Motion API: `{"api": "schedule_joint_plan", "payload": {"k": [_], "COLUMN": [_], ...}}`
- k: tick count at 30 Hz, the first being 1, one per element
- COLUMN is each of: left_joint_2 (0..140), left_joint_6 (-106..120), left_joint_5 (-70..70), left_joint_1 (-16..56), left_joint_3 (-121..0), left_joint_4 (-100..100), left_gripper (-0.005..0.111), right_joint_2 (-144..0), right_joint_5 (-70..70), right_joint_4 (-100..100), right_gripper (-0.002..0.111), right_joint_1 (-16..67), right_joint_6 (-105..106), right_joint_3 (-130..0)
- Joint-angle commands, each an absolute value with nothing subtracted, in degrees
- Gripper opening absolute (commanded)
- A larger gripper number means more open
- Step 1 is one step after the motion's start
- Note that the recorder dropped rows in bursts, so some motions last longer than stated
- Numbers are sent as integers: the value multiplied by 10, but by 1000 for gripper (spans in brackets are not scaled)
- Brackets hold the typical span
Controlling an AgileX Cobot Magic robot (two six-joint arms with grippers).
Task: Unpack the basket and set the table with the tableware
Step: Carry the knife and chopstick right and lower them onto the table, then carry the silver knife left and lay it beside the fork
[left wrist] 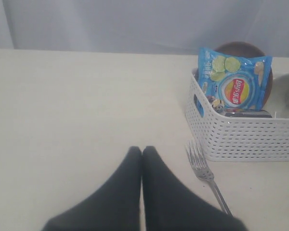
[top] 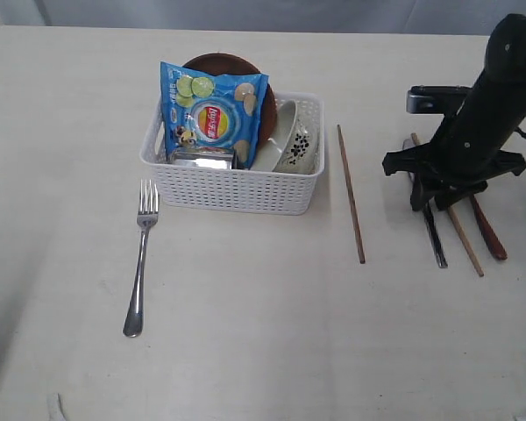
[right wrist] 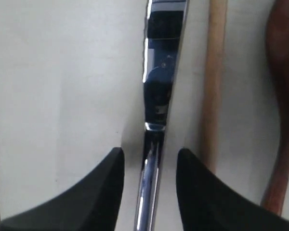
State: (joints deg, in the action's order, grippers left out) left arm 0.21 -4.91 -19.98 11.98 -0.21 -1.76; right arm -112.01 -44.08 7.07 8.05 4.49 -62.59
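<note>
The white basket (top: 237, 189) (left wrist: 250, 139) holds the brown plate (top: 228, 63), the floral white bowl (top: 296, 140) and the steel cup (top: 202, 158). A fork (top: 140, 263) (left wrist: 204, 173) lies on the table to the basket's left. On the right lie one chopstick (top: 351, 193), a knife (top: 436, 241) (right wrist: 159, 96), a second chopstick (top: 460, 232) (right wrist: 213, 86) and a reddish-brown spoon (top: 489, 230) (right wrist: 282, 72). My right gripper (top: 434, 197) (right wrist: 149, 151) is open, low over the knife, one finger on each side with gaps showing. My left gripper (left wrist: 142, 149) is shut and empty well above the table.
A blue chip bag (top: 212, 114) (left wrist: 233, 84) stands upright in the basket in front of the plate. The right arm (top: 500, 88) rises over the far right of the table (top: 263, 351). A grey curtain backs the table's far edge.
</note>
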Motion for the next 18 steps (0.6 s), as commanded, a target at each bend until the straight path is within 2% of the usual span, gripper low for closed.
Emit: {"api": "schedule_joint_plan", "payload": {"k": [1, 7, 10, 13, 18], "left_joint_2": [0, 0, 0, 0, 0], "left_joint_6": [-47, -47, -47, -47, -47], "left_joint_5": [-199, -199, -199, -199, -199], "left_joint_1": [122, 122, 122, 122, 122], "left_joint_3": [0, 0, 0, 0, 0], "left_joint_4": [-17, -17, -17, -17, -17], "left_gripper": [0, 0, 0, 0, 0], "right_joint_2": [-1136, -1168, -1177, -1178, -1170], "right_joint_5": [-431, -421, -421, -421, -425], "right_joint_4": [76, 76, 76, 76, 75], "right_gripper": [35, 35, 23, 1, -1], "right_joint_1": [81, 81, 81, 82, 82], "right_joint_6": [54, 56, 56, 60, 60], "right_joint_3": [-624, -624, -624, -624, -624]}}
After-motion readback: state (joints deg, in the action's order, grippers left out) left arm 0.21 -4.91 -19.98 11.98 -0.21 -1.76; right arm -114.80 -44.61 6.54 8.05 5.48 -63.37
